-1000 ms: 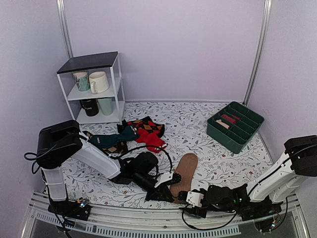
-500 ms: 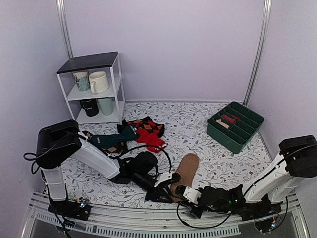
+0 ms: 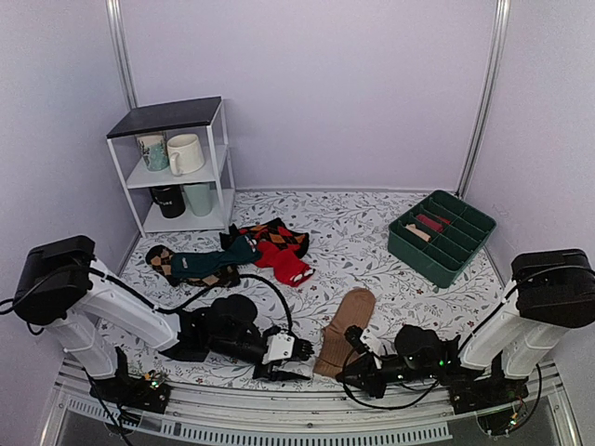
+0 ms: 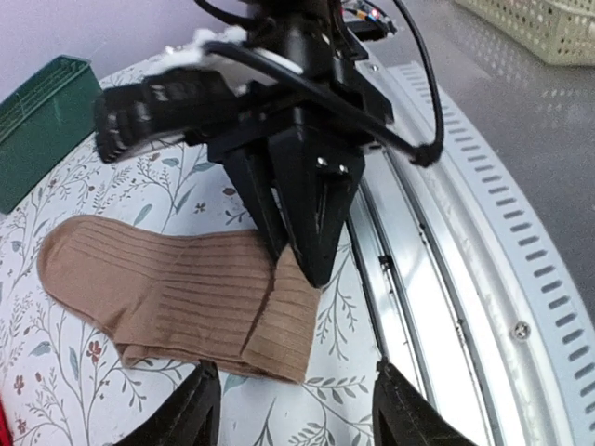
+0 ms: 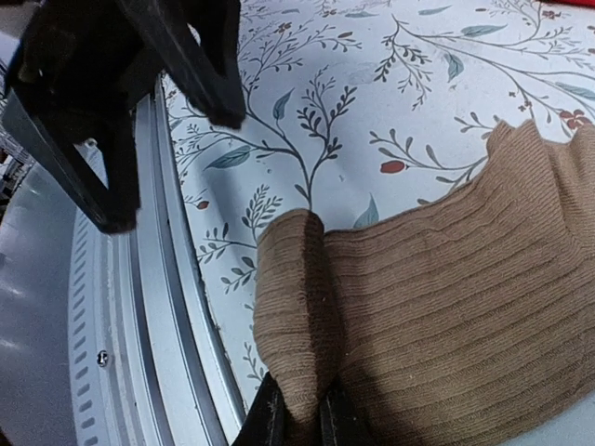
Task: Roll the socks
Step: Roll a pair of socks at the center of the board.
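The tan-brown socks point(image 3: 342, 327) lie flat and stacked on the flowered table, toe end away from me, cuff end near the front rail. My right gripper point(image 3: 357, 364) is shut on a raised fold of the cuff end point(image 5: 296, 325); its thin fingertips point(image 5: 270, 420) pinch the knit from both sides. The left wrist view shows these dark right fingers point(image 4: 311, 214) pressing onto the socks point(image 4: 177, 288). My left gripper point(image 3: 296, 354) sits just left of the socks, open, with only bare table between its fingertips point(image 4: 200, 413). The socks' corner lies just ahead of the left gripper point(image 4: 297, 409).
A grey metal rail point(image 3: 279, 423) runs along the near table edge, close to both grippers. A red sock and argyle socks point(image 3: 279, 249) and a teal sock point(image 3: 209, 263) lie further back. A green divided tray point(image 3: 442, 237) is at the right, a white mug shelf point(image 3: 177, 167) at the back left.
My left gripper has let go of the socks' near end, opened and pulled back leftwards. My right gripper has slid in to the cuff end and shut on it.
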